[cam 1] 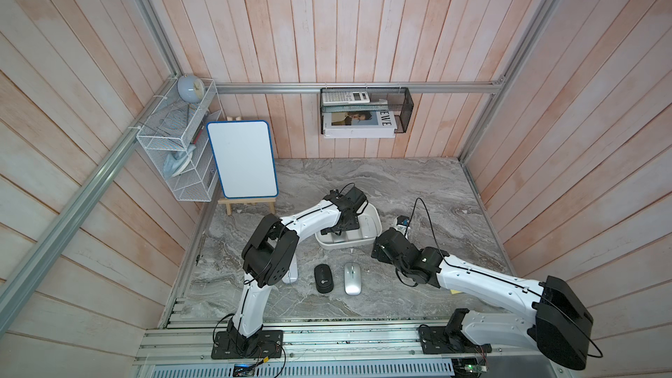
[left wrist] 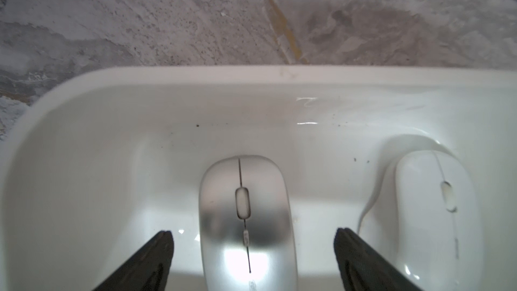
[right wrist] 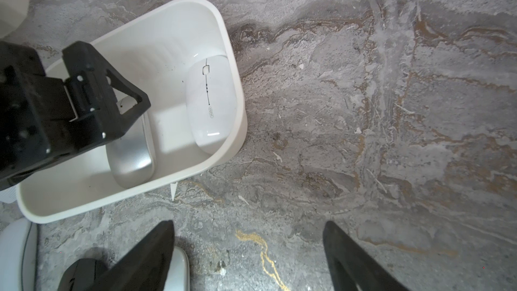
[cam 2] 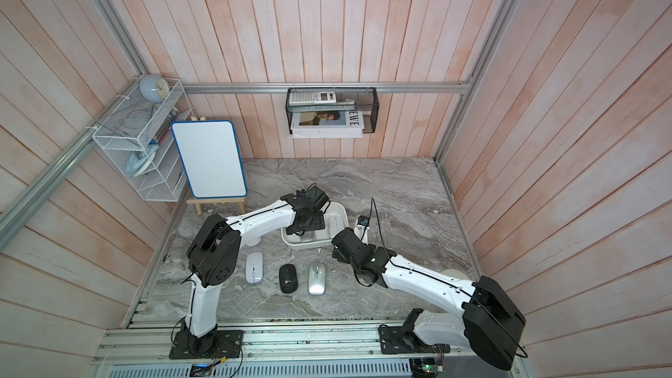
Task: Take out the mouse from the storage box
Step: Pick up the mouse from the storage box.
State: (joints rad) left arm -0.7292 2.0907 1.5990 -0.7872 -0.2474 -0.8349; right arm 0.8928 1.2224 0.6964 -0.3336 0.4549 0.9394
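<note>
In the left wrist view you see the left gripper (left wrist: 253, 258) with its jaws apart, one on each side of the silver mouse (left wrist: 246, 219) and clear of it. That mouse lies on the floor of the storage box (left wrist: 195, 75), low in the centre of the frame, with a white mouse (left wrist: 433, 208) in the lower right.

Both top views hide most of this under the left arm: you get only the box rim (cam 1: 376, 220) and the right part of its inside, with the white mouse, near the middle of the frame. They do show you the mice on the marble table (cam 1: 418, 183) below the box: a black mouse (cam 1: 323, 278), a second silver mouse (cam 1: 352, 278), and another white mouse (cam 2: 253, 267).

The right wrist view shows the right gripper (right wrist: 249, 250) spread wide over bare marble in the lower part of the frame, holding nothing.
</note>
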